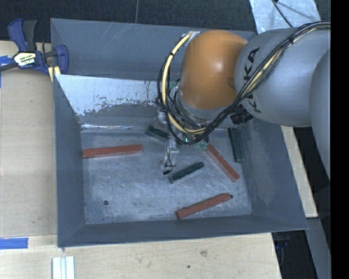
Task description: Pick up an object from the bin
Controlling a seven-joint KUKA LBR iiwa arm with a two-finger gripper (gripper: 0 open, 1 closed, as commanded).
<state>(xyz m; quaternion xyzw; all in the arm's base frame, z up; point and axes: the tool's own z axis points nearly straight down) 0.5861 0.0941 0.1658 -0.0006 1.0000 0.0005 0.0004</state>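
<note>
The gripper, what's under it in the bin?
A dark stick lies on the bin floor just below the gripper. The arm covers the floor further back.

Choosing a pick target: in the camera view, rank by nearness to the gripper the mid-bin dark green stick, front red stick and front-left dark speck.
From the gripper:
1. Dark green stick, right beside it, mid-bin.
2. Red stick, at the front.
3. Dark speck, front left.
</note>
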